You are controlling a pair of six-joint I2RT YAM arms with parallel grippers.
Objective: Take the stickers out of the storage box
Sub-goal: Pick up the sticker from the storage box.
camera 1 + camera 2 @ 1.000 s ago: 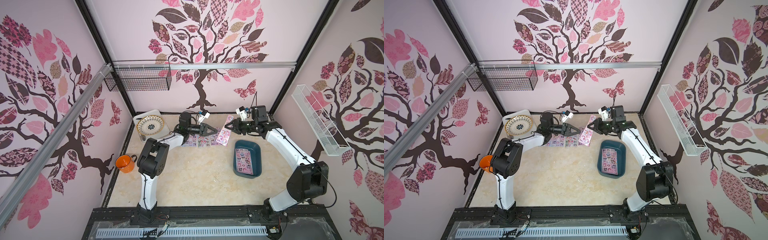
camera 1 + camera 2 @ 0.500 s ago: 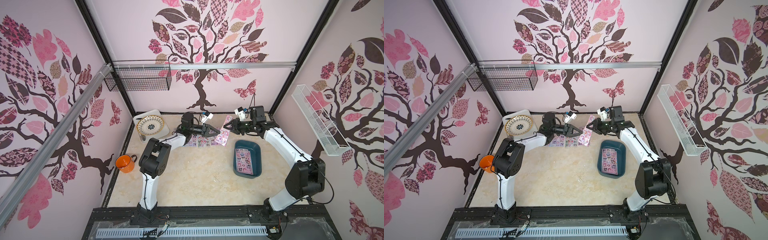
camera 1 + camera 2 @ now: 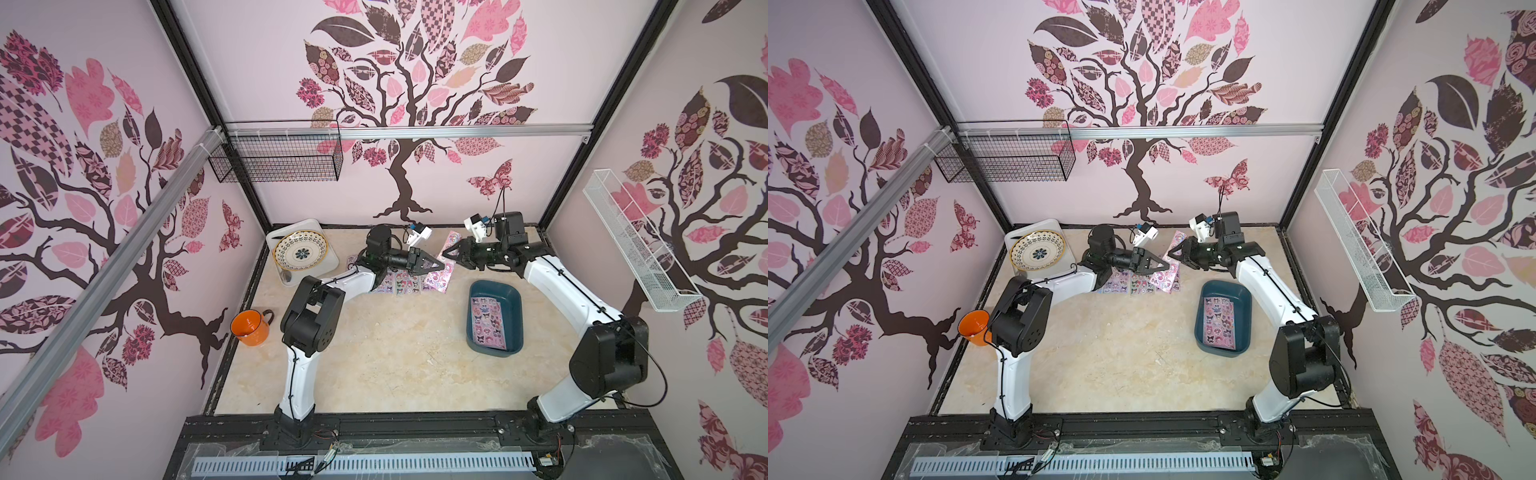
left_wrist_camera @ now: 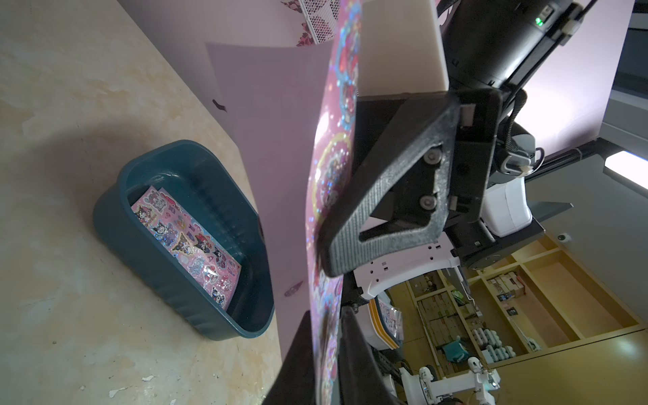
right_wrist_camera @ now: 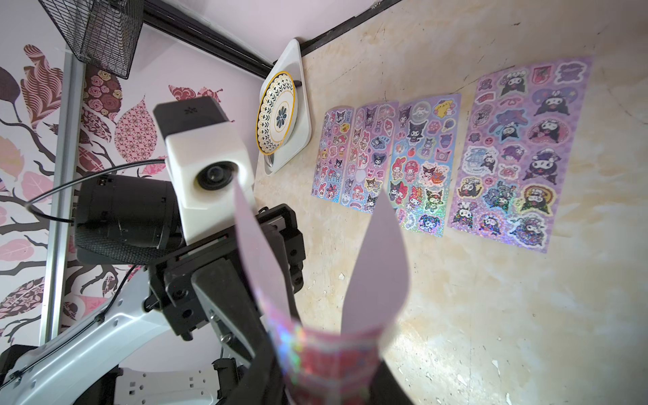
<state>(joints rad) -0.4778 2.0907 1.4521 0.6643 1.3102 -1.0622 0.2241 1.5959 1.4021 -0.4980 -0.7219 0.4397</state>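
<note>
Far left by the wall: orange mug [image 3: 249,328], upright. Back left corner: white tray [image 3: 309,223] with a patterned plate [image 3: 300,250] on it. Left gripper [image 3: 438,264] reaches toward centre, jaws pinched tight on one end of the held sheet [image 3: 452,241]. Beneath and just beside it, four sheets [image 5: 420,161] lie flat in a row on the table [image 3: 374,353], side by side and printed side up. The held sheet is off the table, standing on edge between the two grippers, plain lilac back showing in the left wrist view. Right gripper [image 3: 446,252] faces the left one, tips near each other. Its jaws are narrow on the sheet's curled other end, and one finger [image 4: 385,196] presses on the printed face. Further right, nearer the front: box [image 3: 514,299], upright on the table, apart from the row. Boxed sheet [image 3: 489,322] lies flat on its floor, printed side up. Whether more lie under it, cannot tell. Right wall: white wire basket [image 3: 631,245].
</note>
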